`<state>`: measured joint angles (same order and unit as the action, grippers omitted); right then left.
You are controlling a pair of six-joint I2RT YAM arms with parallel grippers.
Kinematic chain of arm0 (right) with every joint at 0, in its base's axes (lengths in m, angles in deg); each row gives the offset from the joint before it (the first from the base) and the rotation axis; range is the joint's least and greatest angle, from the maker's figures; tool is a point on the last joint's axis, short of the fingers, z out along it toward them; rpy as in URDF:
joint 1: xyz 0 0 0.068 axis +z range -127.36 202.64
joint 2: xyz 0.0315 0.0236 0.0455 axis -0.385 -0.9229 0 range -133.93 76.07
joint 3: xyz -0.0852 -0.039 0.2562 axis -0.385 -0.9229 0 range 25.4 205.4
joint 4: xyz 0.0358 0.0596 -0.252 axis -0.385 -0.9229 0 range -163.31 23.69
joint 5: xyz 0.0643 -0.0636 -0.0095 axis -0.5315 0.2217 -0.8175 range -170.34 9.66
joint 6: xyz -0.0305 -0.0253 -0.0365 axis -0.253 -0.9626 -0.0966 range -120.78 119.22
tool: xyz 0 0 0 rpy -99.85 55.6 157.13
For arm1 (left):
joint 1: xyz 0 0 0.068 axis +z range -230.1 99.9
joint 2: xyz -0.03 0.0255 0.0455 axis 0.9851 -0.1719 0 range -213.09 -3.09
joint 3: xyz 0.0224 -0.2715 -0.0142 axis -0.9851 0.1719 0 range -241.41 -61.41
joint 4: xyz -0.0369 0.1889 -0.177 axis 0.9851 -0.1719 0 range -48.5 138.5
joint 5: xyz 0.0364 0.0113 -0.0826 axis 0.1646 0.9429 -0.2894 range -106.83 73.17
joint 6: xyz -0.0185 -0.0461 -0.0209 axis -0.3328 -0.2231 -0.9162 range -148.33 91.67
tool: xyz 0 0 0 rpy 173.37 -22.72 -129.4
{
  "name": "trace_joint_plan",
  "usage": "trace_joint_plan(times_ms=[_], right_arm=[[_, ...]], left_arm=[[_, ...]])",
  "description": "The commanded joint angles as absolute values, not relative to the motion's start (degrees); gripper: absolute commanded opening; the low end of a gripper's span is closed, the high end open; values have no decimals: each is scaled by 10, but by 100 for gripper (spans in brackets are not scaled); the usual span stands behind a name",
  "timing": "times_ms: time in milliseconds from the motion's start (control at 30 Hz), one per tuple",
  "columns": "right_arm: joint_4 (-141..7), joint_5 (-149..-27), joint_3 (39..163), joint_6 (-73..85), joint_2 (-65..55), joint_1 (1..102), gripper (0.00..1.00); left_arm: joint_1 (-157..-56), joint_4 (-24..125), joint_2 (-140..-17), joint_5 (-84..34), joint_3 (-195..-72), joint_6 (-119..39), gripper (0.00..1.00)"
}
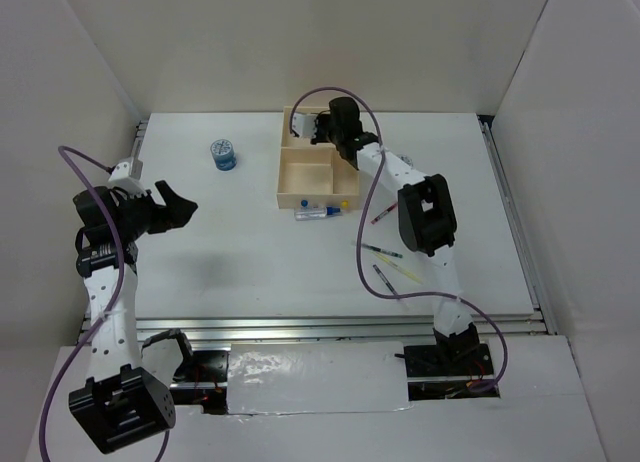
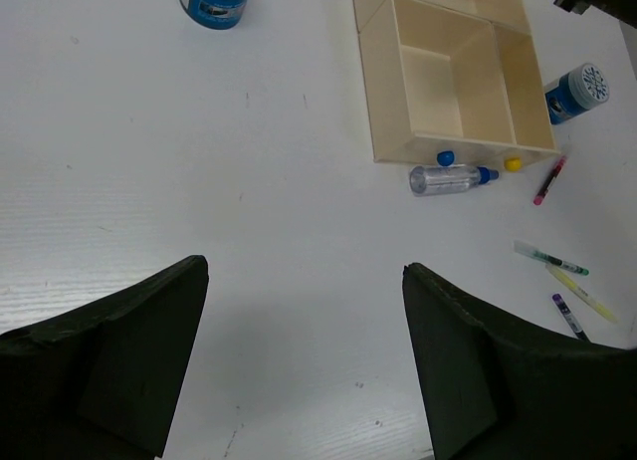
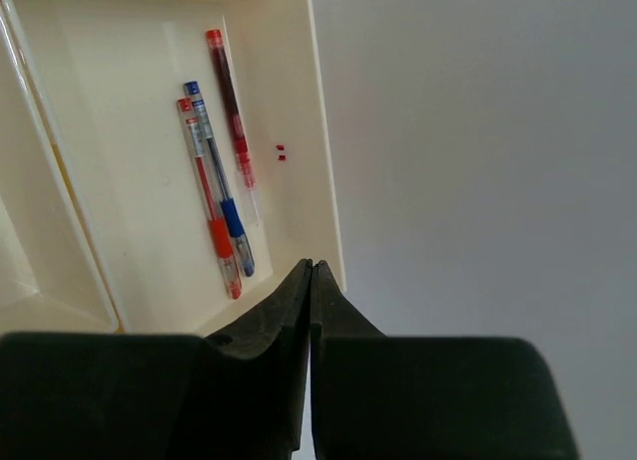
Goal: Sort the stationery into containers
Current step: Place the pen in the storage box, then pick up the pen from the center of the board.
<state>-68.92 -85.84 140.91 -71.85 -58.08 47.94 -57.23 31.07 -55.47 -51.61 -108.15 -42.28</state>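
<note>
Cream tray [image 1: 318, 172] sits at the far middle of the white table [image 1: 250, 252]. Right gripper [image 3: 311, 271] hangs over the tray's far long section, jaws pressed together with nothing between them. Below it, three pens lie roughly parallel on that section's floor: a red-grip pen [image 3: 204, 196], a blue-grip pen [image 3: 219, 181] touching it, and a dark red pen [image 3: 231, 107] just beside.

Left gripper [image 2: 304, 266] is raised above the table's left side, well apart from the tray, jaws spread wide and holding nothing.

On the table:
- One patterned blue cylinder [image 1: 223, 155] stands upright left of the tray.
- A second cylinder [image 2: 575, 92] stands upright just beside the tray's right wall.
- A clear bottle [image 2: 450, 178] with a blue cap lies along the tray's near wall, between a small blue piece [image 2: 445, 157] and a small yellow piece [image 2: 513, 164].
- A pink-red pen [image 2: 548, 180] lies near the tray's near right corner.
- A green-tipped pen [image 2: 550, 258], a yellow pen [image 2: 582, 293] and a purple pen [image 2: 569, 316] lie clustered further toward the near edge.
</note>
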Motion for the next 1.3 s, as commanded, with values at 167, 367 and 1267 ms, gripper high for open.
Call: trace_joint_plan(times_ms=[167,367,1267], right_arm=[[-641,-805,1378,-619,-497,492,28],[-854,-822,1226,-410,-265,477,69],[-991,-846,949,-438,-187,386,54]], left_arm=[[-568,333,-525,-529,-1095,-418,95],[-570,302,-494,-538,-1098,-381,99],[-627,270,-448,-580,-1076,-293,99]])
